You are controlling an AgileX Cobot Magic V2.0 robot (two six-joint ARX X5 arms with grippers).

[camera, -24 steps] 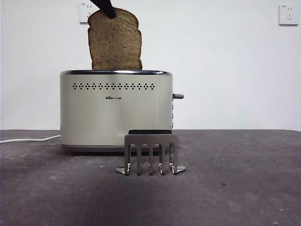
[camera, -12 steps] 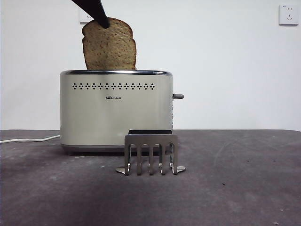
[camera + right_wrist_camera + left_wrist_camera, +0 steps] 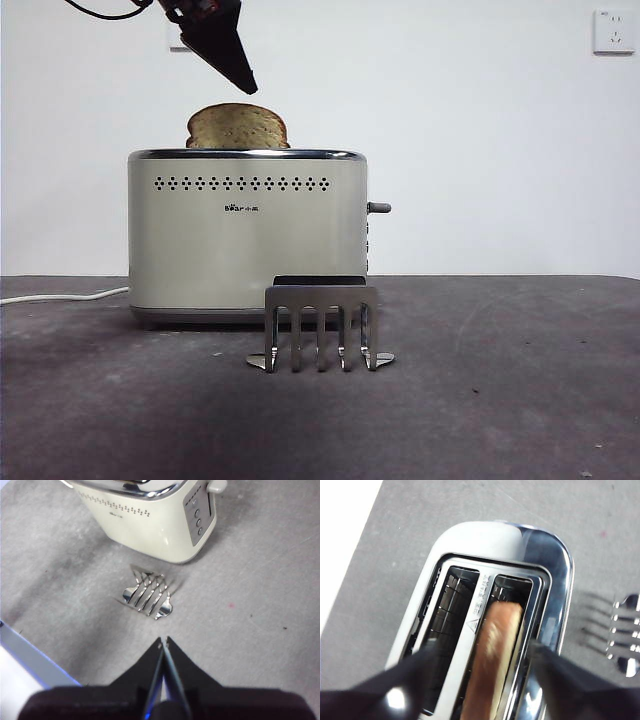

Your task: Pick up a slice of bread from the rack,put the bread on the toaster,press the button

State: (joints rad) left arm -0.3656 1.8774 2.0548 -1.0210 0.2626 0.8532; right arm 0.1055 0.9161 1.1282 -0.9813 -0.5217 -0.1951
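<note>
The slice of bread stands in a slot of the cream-white toaster, only its domed top showing above the chrome rim. In the left wrist view the bread sits in the slot nearer the rack. My left gripper hangs just above the bread, open and empty; its jaws stand either side of the slice without touching. The grey metal rack stands empty in front of the toaster. My right gripper is shut, high over the table on the near side of the rack.
The toaster's lever sticks out on its right end, above a column of buttons. A white cable runs left from the toaster. Wall sockets are behind. The table's edge shows in the right wrist view.
The bread has gone down deeper into the slot. The left gripper has let go of it and now stands above it with its jaws apart.
</note>
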